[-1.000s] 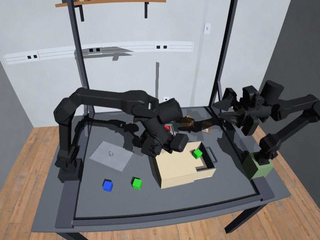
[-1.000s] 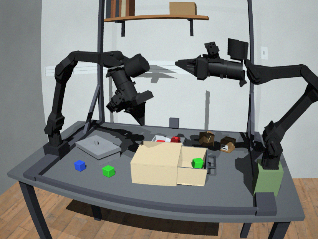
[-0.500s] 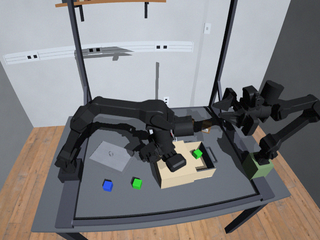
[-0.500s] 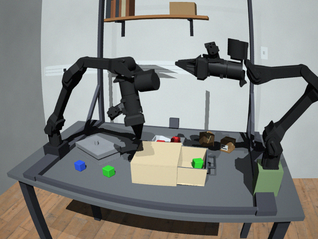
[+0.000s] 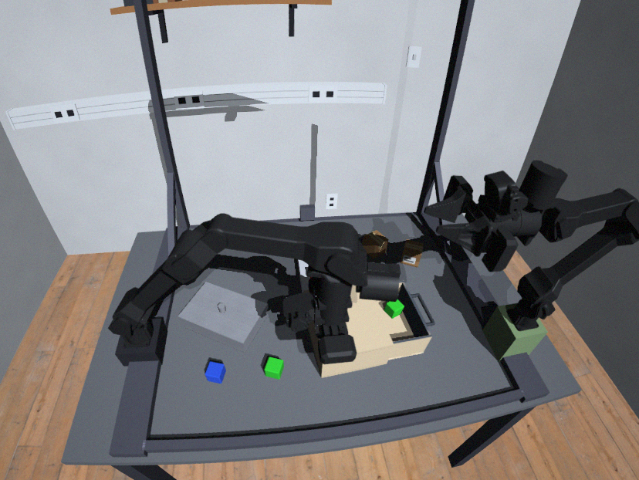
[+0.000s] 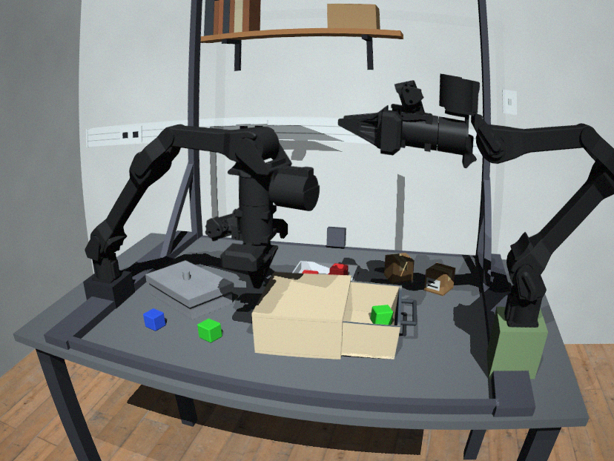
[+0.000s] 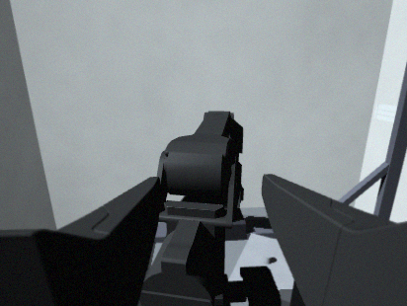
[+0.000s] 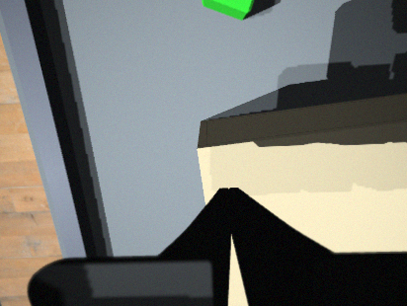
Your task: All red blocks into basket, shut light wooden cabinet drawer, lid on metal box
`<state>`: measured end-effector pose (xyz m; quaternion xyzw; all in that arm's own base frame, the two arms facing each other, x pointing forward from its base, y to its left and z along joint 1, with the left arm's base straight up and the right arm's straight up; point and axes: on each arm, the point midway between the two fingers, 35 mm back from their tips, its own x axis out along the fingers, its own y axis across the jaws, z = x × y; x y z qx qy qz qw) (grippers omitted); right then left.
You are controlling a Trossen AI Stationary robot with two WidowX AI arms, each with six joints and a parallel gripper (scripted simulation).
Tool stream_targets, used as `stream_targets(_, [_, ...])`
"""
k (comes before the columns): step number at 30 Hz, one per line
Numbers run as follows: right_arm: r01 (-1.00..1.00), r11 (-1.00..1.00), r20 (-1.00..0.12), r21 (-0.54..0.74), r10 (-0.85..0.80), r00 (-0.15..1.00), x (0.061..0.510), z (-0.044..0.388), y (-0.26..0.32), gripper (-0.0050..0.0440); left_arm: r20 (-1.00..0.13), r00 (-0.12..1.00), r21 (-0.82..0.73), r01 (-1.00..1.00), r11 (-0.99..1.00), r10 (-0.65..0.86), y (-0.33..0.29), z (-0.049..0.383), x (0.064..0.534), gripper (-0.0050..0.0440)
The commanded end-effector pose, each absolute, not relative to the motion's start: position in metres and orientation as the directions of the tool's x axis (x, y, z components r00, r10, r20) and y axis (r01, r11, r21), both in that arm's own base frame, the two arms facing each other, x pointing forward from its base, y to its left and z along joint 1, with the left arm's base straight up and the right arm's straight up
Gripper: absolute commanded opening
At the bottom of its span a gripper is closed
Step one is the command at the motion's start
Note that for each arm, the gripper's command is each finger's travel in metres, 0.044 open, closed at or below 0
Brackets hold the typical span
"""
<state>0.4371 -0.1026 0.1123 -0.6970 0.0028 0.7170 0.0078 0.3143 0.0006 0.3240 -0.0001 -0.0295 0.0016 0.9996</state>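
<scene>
My right gripper (image 6: 257,284) (image 8: 228,196) is shut and empty, pointing down just beside the closed end of the light wooden cabinet (image 5: 369,336) (image 6: 302,297) (image 8: 321,222). The cabinet's drawer (image 5: 410,348) (image 6: 369,341) stands open with a green block (image 5: 394,308) (image 6: 382,314) inside. My left gripper (image 5: 432,219) is open and empty, high above the table. Behind the cabinet, the white basket (image 6: 310,266) holds red blocks (image 6: 339,268) (image 6: 311,272), partly hidden. The grey lid (image 5: 206,309) (image 6: 173,282) (image 7: 259,249) lies on the metal box; its seating is unclear.
A blue block (image 5: 215,371) (image 6: 154,319) and another green block (image 5: 273,367) (image 6: 209,330) (image 8: 229,6) lie in front. Two brown objects (image 5: 374,244) (image 5: 411,253) (image 6: 399,267) (image 6: 440,279) stand at the back right. A large green block (image 5: 516,336) (image 6: 518,342) stands by the left arm's base.
</scene>
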Motion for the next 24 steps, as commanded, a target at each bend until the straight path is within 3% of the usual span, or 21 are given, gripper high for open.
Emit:
stream_targets(1, [0.001,-1.000,-1.000,0.002,-0.002,0.014,0.443,0.128,-0.101,-0.0050,0.093,0.996,0.003,0.004,1.000,-0.004,-0.001,0.337,0.312,0.0226])
stream_targets(8, [0.001,-1.000,-0.998,0.014,-0.014,0.056,0.444,0.142,-0.100,-0.0050,0.093,0.996,0.003,0.004,1.000,-0.004,-0.001,0.337,0.312,0.0226])
stream_targets(24, [-0.014,-1.000,-0.999,0.012,-0.012,0.041,0.441,0.114,-0.103,-0.0050,0.093,0.996,0.003,0.004,1.000,-0.004,-0.001,0.337,0.312,0.0226])
